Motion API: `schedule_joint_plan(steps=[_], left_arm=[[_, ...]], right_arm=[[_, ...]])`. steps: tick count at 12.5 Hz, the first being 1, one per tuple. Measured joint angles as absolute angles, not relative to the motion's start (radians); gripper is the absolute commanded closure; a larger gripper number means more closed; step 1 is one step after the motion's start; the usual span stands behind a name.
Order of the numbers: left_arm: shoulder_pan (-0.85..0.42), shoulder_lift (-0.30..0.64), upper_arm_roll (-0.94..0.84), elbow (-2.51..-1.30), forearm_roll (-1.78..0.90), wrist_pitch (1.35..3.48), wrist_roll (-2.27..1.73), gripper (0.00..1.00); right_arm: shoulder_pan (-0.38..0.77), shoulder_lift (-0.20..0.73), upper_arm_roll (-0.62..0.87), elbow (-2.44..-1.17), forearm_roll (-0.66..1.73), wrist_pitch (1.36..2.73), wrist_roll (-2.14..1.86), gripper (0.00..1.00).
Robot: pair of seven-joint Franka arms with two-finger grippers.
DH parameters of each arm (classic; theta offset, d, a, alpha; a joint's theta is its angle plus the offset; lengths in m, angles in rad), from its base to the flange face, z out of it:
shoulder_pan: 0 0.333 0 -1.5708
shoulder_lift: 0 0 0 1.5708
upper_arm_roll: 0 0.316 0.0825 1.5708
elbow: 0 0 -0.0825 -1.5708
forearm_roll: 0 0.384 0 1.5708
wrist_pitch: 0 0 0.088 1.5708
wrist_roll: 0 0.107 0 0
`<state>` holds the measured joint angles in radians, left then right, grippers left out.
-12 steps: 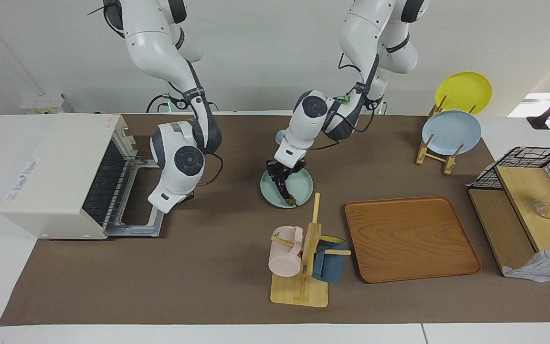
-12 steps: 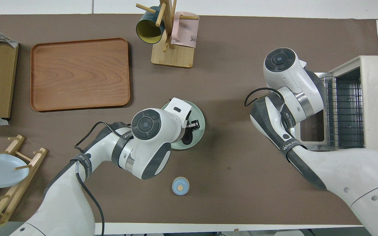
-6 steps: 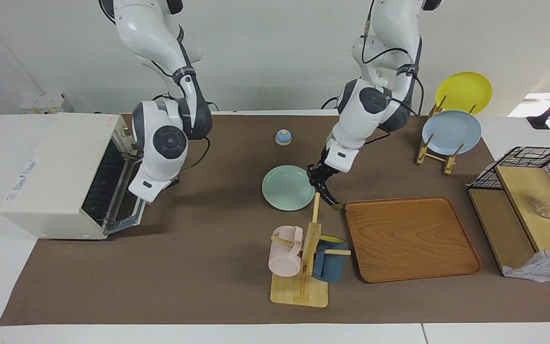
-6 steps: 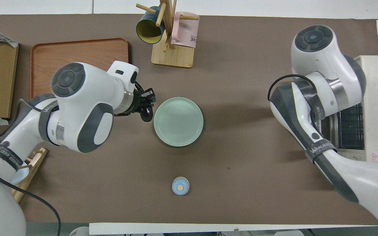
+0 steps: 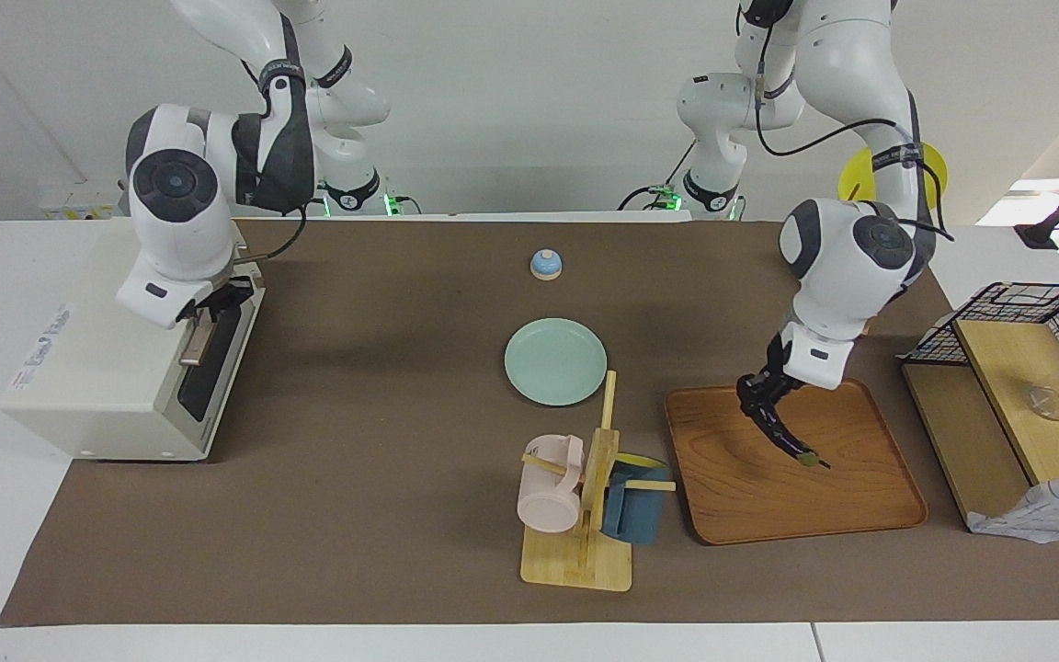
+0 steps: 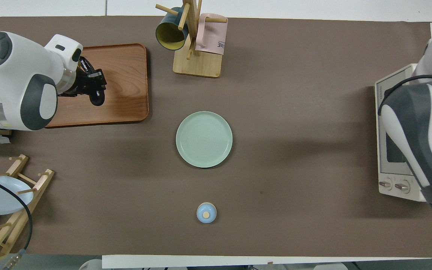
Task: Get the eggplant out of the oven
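Note:
My left gripper [image 5: 765, 401] is shut on the stem-free end of the dark purple eggplant [image 5: 789, 439], which hangs tilted just over the wooden tray [image 5: 796, 515]. In the overhead view the left gripper [image 6: 90, 83] and eggplant [image 6: 96, 98] are over the tray [image 6: 126, 101]. The cream oven [image 5: 107, 368] stands at the right arm's end of the table with its door shut. My right gripper [image 5: 215, 303] is at the top edge of that door, by the bar handle [image 5: 191, 346]. In the overhead view the right arm covers part of the oven [image 6: 383, 112].
A pale green plate [image 5: 555, 361] lies mid-table. A mug rack [image 5: 585, 496] with a pink and a blue mug stands beside the tray. A small blue bell [image 5: 545, 265] sits nearer the robots. A plate rack [image 5: 865, 267] and a wire basket [image 5: 1026, 313] stand at the left arm's end.
My left gripper lifted the eggplant off the green plate and carried it over the wooden tray. My right arm swung the oven door up from open to shut.

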<state>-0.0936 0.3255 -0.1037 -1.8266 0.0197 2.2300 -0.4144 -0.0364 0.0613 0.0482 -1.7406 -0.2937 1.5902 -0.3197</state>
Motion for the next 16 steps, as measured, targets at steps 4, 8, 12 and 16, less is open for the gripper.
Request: schedule_joint_plan(steps=[4,8,12,16], left_arm=[[-0.069,0.397,-0.104,-1.788,0.081,2.219,-0.374,0.00],[-0.015,0.224,-0.105,-1.694,0.082,1.890,-0.344,0.00],[0.055,0.082,-0.102,-1.494,0.014,1.430,-0.081,0.00],[0.058,-0.003,-0.116,-1.455,0.007,1.321,-0.018,0.00]], right_arm=[[-0.051,-0.070,-0.003,-1.598,-0.052,1.391,-0.263,0.00],[-0.060,-0.078,-0.068,-1.560,-0.039,1.351,-0.263,0.00],[-0.040,-0.051,-0.038,-1.482,-0.039,1.290,-0.235,0.00],[-0.041,-0.041,-0.036,-1.472,-0.039,1.282,-0.230,0.00]])
